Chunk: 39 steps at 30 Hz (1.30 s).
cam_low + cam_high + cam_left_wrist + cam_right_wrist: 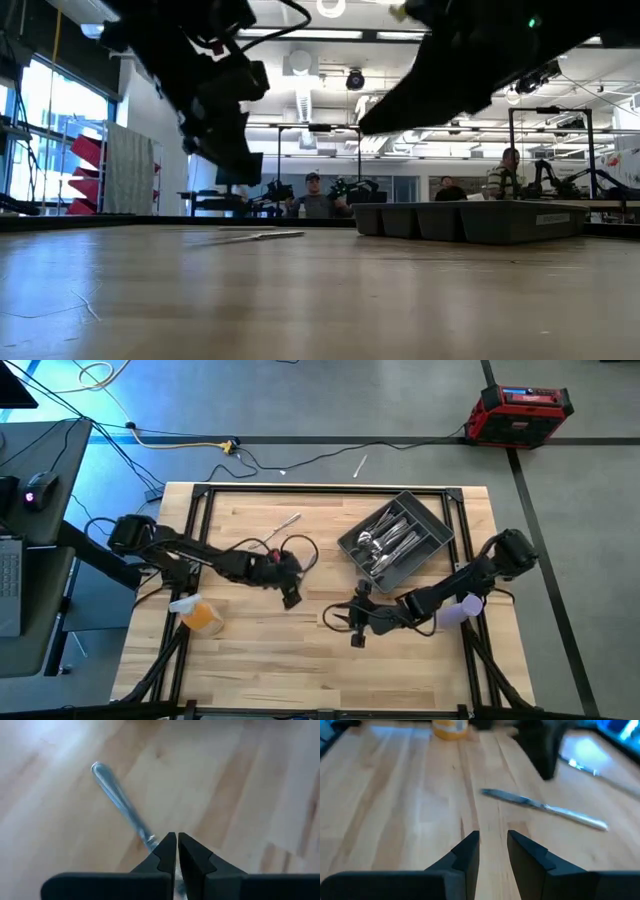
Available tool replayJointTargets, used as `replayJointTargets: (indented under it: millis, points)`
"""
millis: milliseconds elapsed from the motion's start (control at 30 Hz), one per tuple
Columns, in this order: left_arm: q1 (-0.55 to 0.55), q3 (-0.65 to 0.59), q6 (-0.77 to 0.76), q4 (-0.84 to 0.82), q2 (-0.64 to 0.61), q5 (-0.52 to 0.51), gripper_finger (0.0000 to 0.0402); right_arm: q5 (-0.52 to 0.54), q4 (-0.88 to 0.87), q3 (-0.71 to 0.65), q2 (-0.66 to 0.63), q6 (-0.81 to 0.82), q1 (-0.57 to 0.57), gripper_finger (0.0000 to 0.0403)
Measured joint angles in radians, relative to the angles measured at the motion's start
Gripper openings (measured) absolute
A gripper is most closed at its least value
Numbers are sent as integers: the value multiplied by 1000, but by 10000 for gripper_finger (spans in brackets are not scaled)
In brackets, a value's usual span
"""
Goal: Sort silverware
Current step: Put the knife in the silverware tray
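My left tool (177,845) was all but closed, its two fingers shut on nothing above a slim silver utensil (120,795). Part of that utensil showed ahead of the tips. It lay flat on the worktop (260,660), near the middle. Its working end was hidden under my fingers, so I could not tell fork from spoon.

My right tool (493,837) hung low over the boards to the right of the left one, fingers parted a little and holding nothing. A table knife (545,807) lay flat just ahead of it, slightly to one side, which suggests I was lined up to take that next.

Most of the silverware (385,543) already lay in the tray's compartments as a bright, tangled cluster of thin stems. One more loose piece (286,524) rested on the worktop towards the far edge, left of the tray. Everything was slender, polished and mirror-grey against the pale wood.
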Motion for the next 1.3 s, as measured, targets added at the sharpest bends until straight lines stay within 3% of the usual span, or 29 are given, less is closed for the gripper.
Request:
replayJointTargets:
  millis: [167, 367, 733, 967, 1300]
  points:
    - [-37, -16, -63, -37, 23, 1, 0, -111, 10, 3, 50, 177, -40, 87]
    - [-58, -40, -71, -14, 101, 125, 0, -219, 24, 5, 76, 398, -89, 99]
    - [-99, 19, 97, 263, 276, 191, 0, -258, -92, 6, 77, 560, -126, 144]
    - [-112, 71, 126, 285, 322, 199, 0, -271, -136, 5, 77, 569, -170, 175]
    - [-113, 71, 142, 263, 315, 144, 0, -401, -197, 51, 73, 385, -306, 230]
